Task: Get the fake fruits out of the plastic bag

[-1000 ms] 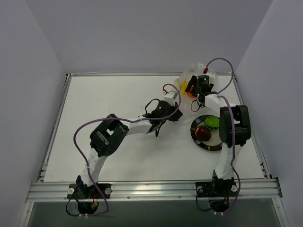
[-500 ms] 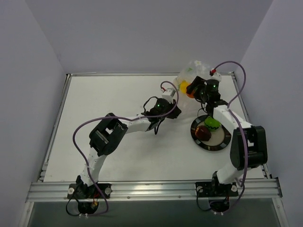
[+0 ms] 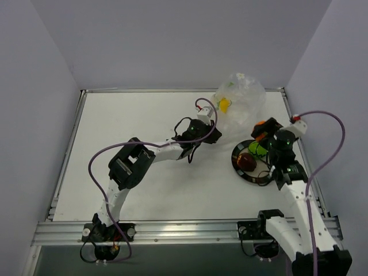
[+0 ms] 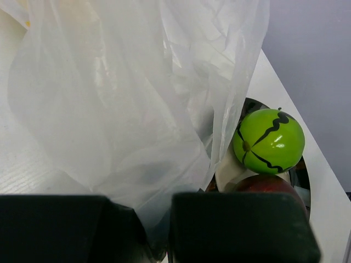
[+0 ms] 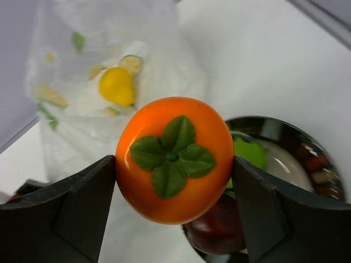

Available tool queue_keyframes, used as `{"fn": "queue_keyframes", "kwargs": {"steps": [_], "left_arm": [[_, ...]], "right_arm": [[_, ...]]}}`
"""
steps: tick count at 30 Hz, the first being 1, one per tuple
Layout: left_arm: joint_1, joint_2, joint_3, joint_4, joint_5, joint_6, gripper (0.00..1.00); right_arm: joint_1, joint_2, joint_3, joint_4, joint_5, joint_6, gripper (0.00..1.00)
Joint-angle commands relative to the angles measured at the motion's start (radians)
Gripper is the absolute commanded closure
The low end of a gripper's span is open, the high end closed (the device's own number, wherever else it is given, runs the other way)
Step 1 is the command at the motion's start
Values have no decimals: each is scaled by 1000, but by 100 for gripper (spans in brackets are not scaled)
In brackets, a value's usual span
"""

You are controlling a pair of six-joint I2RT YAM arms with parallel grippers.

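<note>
My right gripper [image 5: 174, 164] is shut on the orange fruit [image 5: 174, 159] with a green leaf top and holds it above the plate; it shows in the top view [image 3: 263, 126]. The clear plastic bag [image 3: 240, 106] lies at the back right with the yellow fruit [image 3: 222, 104] inside, which also shows in the right wrist view [image 5: 116, 86]. My left gripper [image 4: 156, 230] is shut on the bag's edge [image 4: 137, 164]. The bright green fruit [image 4: 269, 141] and the dark red fruit [image 3: 246, 161] sit on the plate [image 3: 270, 172].
The round black-rimmed plate stands at the right, close to the table's right edge. The bag lies against the back edge near the rear wall. The left arm stretches across the middle of the table.
My right gripper has pulled out of the bag with the orange fruit and moved toward me, over the plate. The bag has risen and spread. The left gripper has stayed put.
</note>
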Motion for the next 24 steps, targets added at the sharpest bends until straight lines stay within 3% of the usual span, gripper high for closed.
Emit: {"fn": "queue_keyframes", "kwargs": {"steps": [1,6,18,24], "left_arm": [[4,-14,18,67,29,-12,98],[3,-21,-7,82,28,-12,98],[-11,-17,-12,84,24,2,98],[-11,-18,-16,81,21,7,98]], "right_arm": [[-68,-136,-82,-245,208,107,58],[-174,-236,-145,-294,222,161,58],[-286,-21,-237,-142,95,130,58],[-321,43,-288,-88,16,113,48]]}}
